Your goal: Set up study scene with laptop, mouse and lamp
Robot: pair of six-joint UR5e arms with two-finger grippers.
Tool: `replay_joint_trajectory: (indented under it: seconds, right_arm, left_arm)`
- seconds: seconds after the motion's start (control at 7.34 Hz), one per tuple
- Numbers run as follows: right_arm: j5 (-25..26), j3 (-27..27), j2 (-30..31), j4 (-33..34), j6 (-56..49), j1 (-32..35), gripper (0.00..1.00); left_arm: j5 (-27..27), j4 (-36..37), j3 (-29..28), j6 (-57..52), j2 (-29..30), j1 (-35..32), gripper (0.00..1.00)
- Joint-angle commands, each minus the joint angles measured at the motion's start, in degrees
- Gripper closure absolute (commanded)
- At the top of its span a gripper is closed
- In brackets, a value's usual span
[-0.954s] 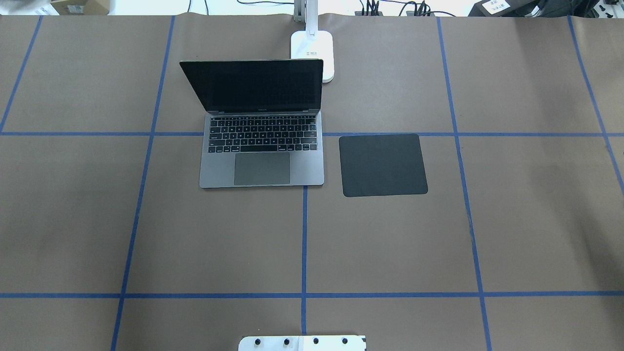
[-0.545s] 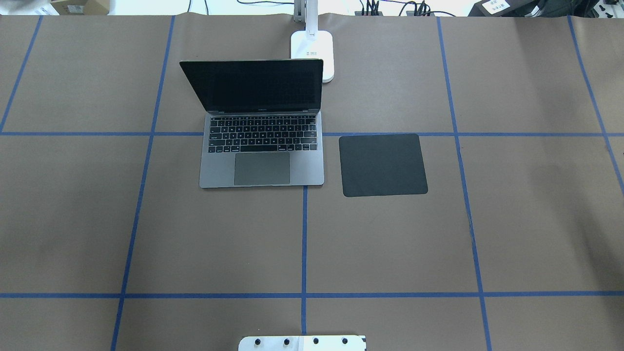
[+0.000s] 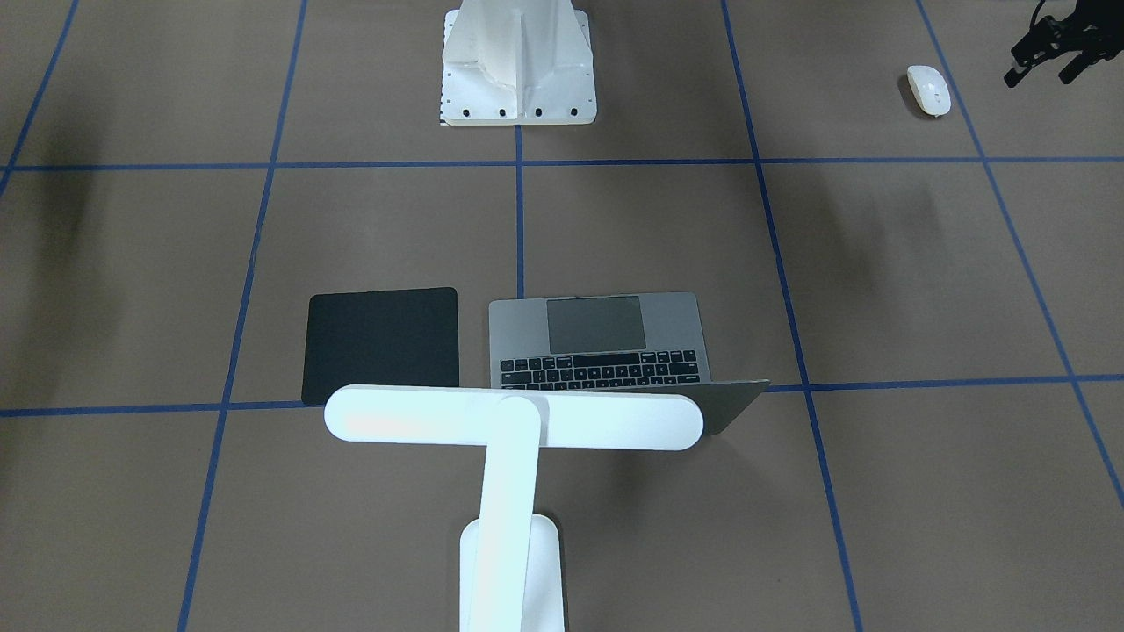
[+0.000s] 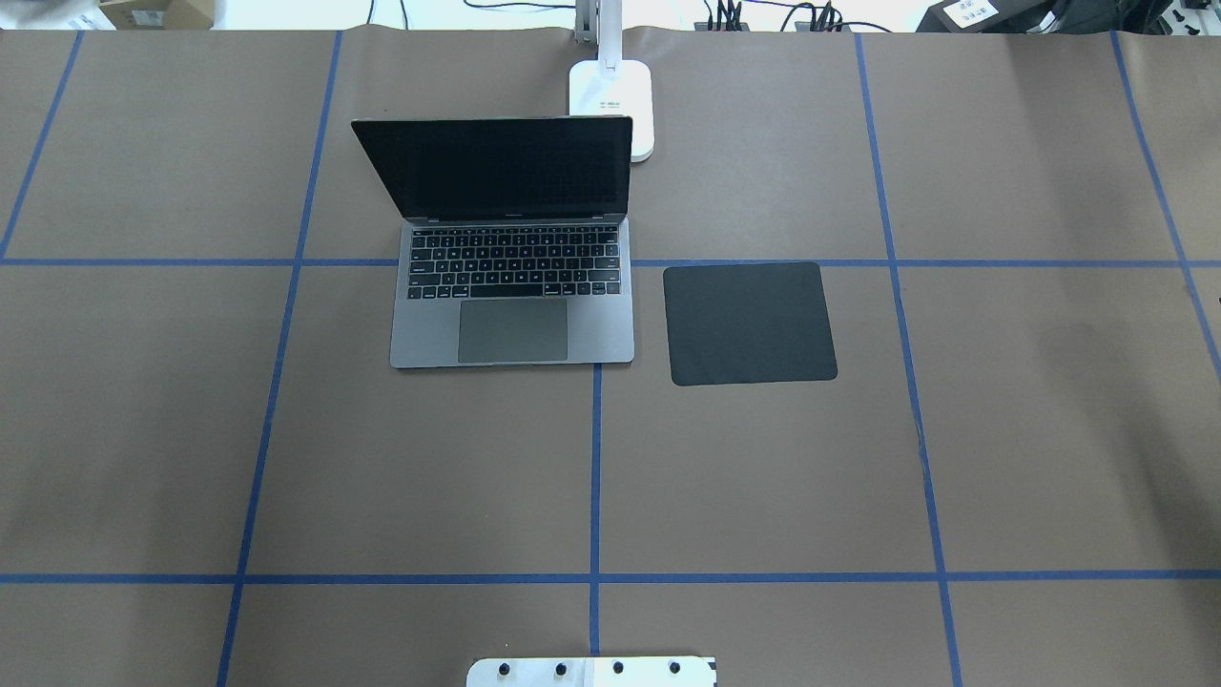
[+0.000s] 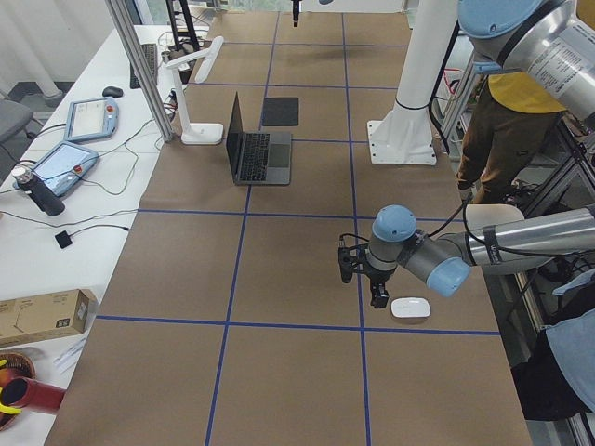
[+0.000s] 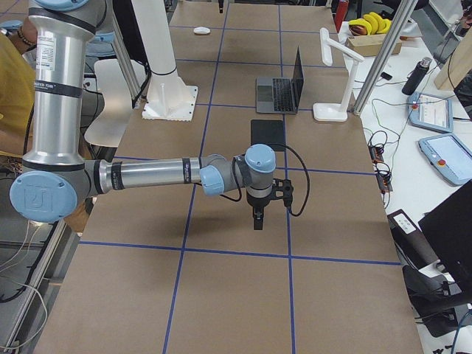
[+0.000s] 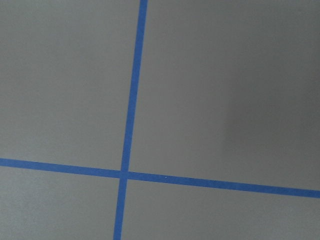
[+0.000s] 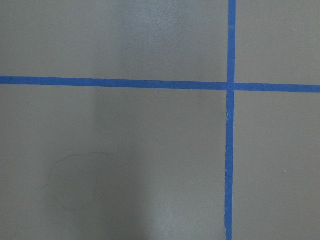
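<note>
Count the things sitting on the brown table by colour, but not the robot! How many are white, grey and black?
White: 2, the lamp and the mouse
Grey: 1, the laptop
Black: 1, the mat
Total: 4

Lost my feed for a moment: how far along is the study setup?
Partly done: laptop open, lamp standing behind it. In hand: nothing gripped; the left gripper is beside the mouse, which lies far from the laptop. Left: likely moving the mouse onto the black mat.
</note>
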State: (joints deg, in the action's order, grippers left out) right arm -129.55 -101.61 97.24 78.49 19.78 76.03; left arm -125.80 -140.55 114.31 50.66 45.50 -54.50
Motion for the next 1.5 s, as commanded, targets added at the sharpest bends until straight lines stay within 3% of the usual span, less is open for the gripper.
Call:
replay_joint_trajectory:
  seconds: [0.0, 0.41, 1.36]
  right_arm:
    - [0.0, 0.0, 0.0, 0.0, 0.0, 0.0, 0.00]
    - [0.1, 0.1, 0.0, -0.1, 0.0, 0.0, 0.00]
    - [0.4, 0.3, 0.1, -0.4, 0.0, 0.0, 0.00]
  left_arm:
    - [1.1, -4.2, -1.3, 1.8, -1.9, 2.5, 0.00]
    - [1.2, -9.4, -5.0, 7.1, -1.9, 3.4, 0.00]
    - [1.3, -11.1, -6.2, 14.6, -1.4, 18.5, 0.00]
